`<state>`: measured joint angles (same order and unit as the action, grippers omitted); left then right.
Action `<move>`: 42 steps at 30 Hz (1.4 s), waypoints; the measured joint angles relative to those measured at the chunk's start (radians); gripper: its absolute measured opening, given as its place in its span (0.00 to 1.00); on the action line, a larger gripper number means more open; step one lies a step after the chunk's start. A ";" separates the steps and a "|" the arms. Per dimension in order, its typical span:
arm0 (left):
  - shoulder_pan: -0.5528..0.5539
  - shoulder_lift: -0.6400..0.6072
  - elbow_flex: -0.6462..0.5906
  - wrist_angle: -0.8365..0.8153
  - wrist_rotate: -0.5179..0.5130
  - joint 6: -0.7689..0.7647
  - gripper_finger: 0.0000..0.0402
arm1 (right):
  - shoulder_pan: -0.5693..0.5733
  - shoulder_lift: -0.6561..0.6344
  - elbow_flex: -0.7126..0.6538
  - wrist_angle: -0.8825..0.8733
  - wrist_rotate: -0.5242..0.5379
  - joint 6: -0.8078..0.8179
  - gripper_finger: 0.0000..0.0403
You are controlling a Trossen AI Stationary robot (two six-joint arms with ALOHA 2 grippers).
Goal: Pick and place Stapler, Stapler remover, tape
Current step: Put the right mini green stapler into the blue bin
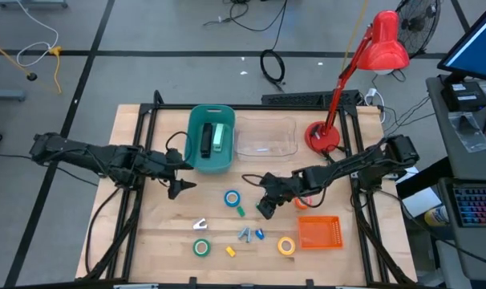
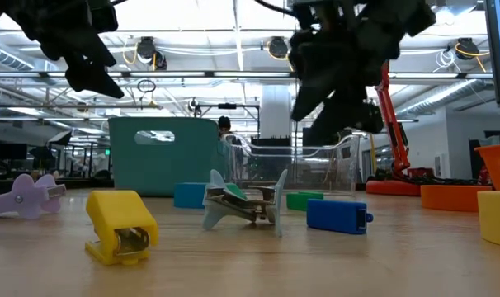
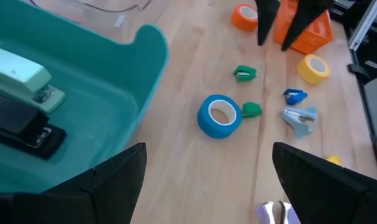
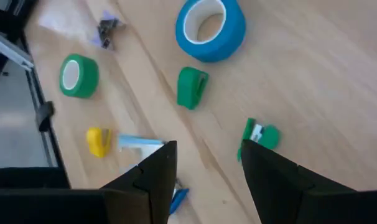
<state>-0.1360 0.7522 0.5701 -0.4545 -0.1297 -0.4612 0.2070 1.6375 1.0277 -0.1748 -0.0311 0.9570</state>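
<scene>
Two staplers, one pale green (image 3: 20, 81) and one black (image 3: 20, 130), already lie side by side in your teal bin (image 1: 212, 139) near the tabletop's far edge, with a clear plastic bin (image 1: 266, 137) just beside it. Your left gripper (image 1: 179, 188) hangs above the wood just off the teal bin's near left corner, fingers spread wide with nothing between them. Your right gripper (image 1: 266, 209) hovers over the middle of the tabletop, fingers parted a moderate way and empty, with a green staple remover (image 4: 258, 135) just beyond its fingertips and another green one (image 4: 191, 86) a little farther on. Close to those sits the blue tape roll (image 1: 232, 197). The green tape roll (image 1: 200, 247) and the yellow tape roll (image 1: 286, 246) lie toward the near edge, well apart, and between them are a yellow staple remover (image 1: 230, 251), a grey-blue one (image 1: 245, 234) and a blue one (image 1: 259, 234). An orange basket (image 1: 318, 232) stands beside the yellow roll, and the orange-red tape roll (image 3: 245, 17) lies just beyond it. A red desk lamp (image 1: 339, 104) stands at the far right corner.
</scene>
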 joint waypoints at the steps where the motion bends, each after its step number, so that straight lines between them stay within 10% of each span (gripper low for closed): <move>1: 0.007 0.000 0.000 -0.001 0.000 0.006 0.88 | 0.000 0.012 -0.002 -0.013 -0.004 0.008 0.42; 42: 0.104 0.000 0.001 -0.023 0.035 0.080 0.88 | -0.011 0.082 -0.004 -0.005 -0.023 0.018 0.42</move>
<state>-0.0322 0.7521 0.5713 -0.4778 -0.0944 -0.3809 0.1959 1.7198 1.0241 -0.1802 -0.0540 0.9752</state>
